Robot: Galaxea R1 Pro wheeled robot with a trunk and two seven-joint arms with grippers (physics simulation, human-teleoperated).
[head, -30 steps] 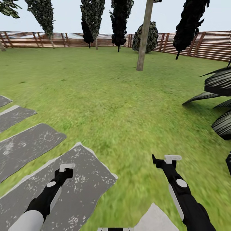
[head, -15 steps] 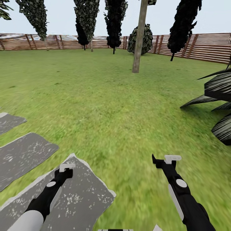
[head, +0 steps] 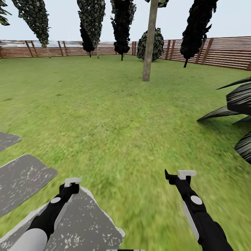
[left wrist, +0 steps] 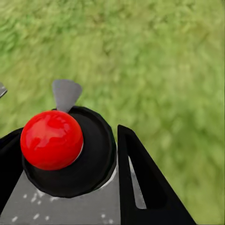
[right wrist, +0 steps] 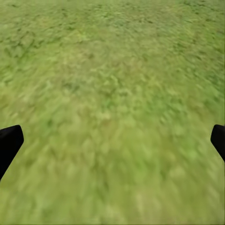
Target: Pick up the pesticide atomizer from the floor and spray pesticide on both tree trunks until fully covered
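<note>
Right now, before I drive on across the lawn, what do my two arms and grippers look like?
Both arms are matte black with a pale grey round disc and a light strip along the forearm. The left gripper and right gripper each end in a pale grey bracket-like tip. The left arm's lower section is a light grey cylinder. In the left wrist view a glossy red ball sits in a black round housing.

Head view count: 1 thick bare tree trunk [head: 149,42], 4 dark cone trees [head: 91,21], 1 round bush [head: 151,44], 3 grey stone slabs [head: 22,179], 2 hands, left hand [head: 72,182] & right hand [head: 178,173].
</note>
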